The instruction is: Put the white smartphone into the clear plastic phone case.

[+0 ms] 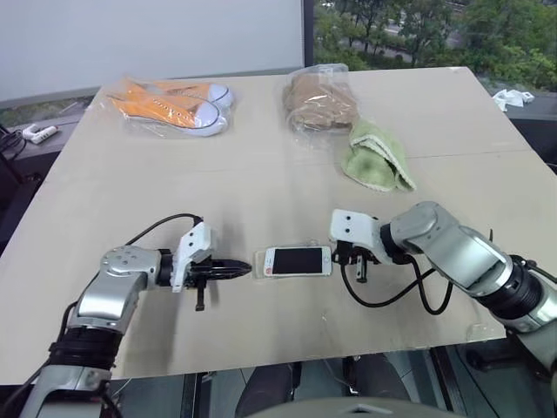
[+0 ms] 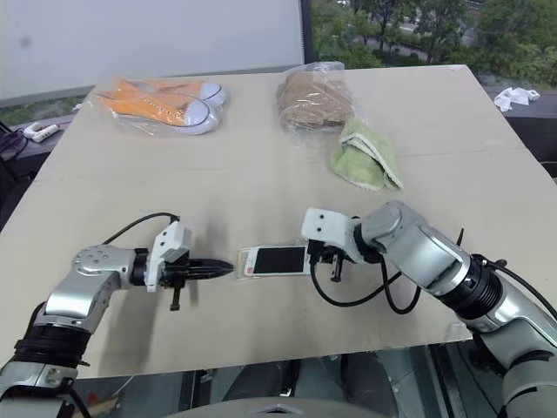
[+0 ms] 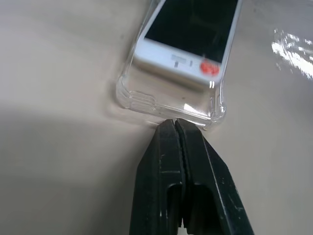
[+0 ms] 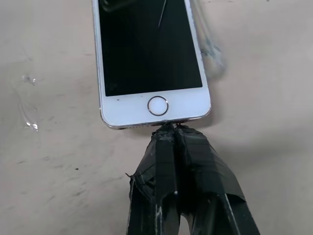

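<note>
Smartphone (image 1: 298, 260), white with black screen up, flat on the desk (image 1: 261, 174) near its front edge, between the two grippers. Lying lengthwise across the desk, home-button end toward the right gripper (image 4: 168, 128), other end toward the left gripper (image 3: 175, 122). Partly inside the clear plastic phone case (image 3: 146, 100): case corner and end wall past the phone's left end, with a gap of bare case floor between that wall and the phone. Small red-orange mark on the phone's white bezel at that end.

Left gripper closed tight, fingers pressed together, holding nothing, tip right against the end wall of the case. Slanting down toward the desk, pointing toward the phone.

Right gripper closed too, black taped fingers together, nothing between them, tip touching the phone's bottom edge just below the home button. Angled down toward the desk.

Farther back on the desk, well apart from the phone: orange sneakers (image 1: 170, 104) in a clear bag on the left, tan item in a crinkly clear bag (image 1: 319, 97) near the middle, pale green cloth (image 1: 376, 157) just in front of it.
</note>
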Controlling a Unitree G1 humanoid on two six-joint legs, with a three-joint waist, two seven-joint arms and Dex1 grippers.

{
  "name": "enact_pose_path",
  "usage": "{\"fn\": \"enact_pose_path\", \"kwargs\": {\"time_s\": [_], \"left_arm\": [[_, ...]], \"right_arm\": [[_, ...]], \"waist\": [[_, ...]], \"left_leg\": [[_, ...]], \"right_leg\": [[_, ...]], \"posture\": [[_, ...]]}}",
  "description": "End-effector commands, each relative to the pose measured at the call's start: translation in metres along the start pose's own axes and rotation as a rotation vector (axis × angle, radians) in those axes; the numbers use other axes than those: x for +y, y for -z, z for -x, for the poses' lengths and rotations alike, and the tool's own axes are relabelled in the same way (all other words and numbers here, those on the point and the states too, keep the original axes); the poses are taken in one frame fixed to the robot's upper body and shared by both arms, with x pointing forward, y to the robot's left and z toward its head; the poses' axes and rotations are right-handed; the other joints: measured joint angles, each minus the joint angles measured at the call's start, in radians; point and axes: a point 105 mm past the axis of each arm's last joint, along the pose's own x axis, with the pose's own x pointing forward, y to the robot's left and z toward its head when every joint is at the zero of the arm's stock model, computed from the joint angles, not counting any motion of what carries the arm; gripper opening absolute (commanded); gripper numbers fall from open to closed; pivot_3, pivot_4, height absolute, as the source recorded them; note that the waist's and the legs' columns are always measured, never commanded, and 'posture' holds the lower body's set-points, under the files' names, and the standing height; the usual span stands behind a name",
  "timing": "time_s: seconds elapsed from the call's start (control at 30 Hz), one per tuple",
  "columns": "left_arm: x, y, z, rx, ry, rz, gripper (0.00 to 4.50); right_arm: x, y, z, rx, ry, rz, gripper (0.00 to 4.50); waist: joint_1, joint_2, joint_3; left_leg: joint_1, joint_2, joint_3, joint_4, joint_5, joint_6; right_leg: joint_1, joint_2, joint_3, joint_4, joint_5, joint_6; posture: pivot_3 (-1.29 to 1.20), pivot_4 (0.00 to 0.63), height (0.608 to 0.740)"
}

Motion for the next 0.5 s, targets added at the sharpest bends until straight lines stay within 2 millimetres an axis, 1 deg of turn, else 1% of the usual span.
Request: {"fn": "enact_pose_path", "kwargs": {"time_s": [0.03, 0.2, 0.27, 0.37, 0.5], "left_arm": [[-0.004, -0.004, -0.01, 0.0, 0.012, -0.018, 0.0], [-0.004, -0.008, -0.024, -0.013, 0.027, -0.038, 0.0], [-0.003, -0.008, -0.026, -0.015, 0.029, -0.04, 0.0], [-0.001, -0.004, -0.023, -0.012, 0.024, -0.036, 0.0], [0.004, 0.007, -0.016, 0.003, 0.008, -0.026, 0.0]], "right_arm": [[-0.001, -0.013, 0.003, -0.03, 0.014, 0.045, 0.03], [-0.009, -0.02, -0.001, -0.041, 0.04, 0.058, 0.03], [-0.012, -0.021, -0.001, -0.039, 0.052, 0.061, 0.03], [-0.015, -0.015, 0.0, -0.02, 0.069, 0.065, 0.03], [-0.018, -0.013, 0.002, -0.026, 0.089, 0.063, 0.03]], "waist": [[-0.004, 0.0, 0.0], [-0.002, 0.0, 0.0], [0.001, 0.0, 0.0], [0.004, 0.0, 0.0], [0.004, 0.0, 0.0]], "left_leg": [[0.0, 0.0, 0.0, 0.0, 0.0, 0.0], [0.0, 0.0, 0.0, 0.0, 0.0, 0.0], [0.0, 0.0, 0.0, 0.0, 0.0, 0.0], [0.0, -0.001, 0.0, 0.0, 0.0, 0.0], [0.001, -0.001, 0.0, 0.0, 0.0, 0.0]], "right_leg": [[0.0, 0.0, 0.0, 0.0, 0.0, 0.0], [0.0, 0.0, 0.0, 0.0, 0.0, 0.0], [0.0, 0.0, 0.0, 0.0, 0.0, 0.0], [0.0, 0.0, 0.0, 0.0, 0.0, 0.0], [0.0, 0.0, 0.0, 0.0, 0.0, 0.0]], "posture": [[0.0, 0.15, 0.74], [0.0, 0.15, 0.74], [0.0, 0.15, 0.74], [0.0, 0.15, 0.74], [0.0, 0.15, 0.74]]}}
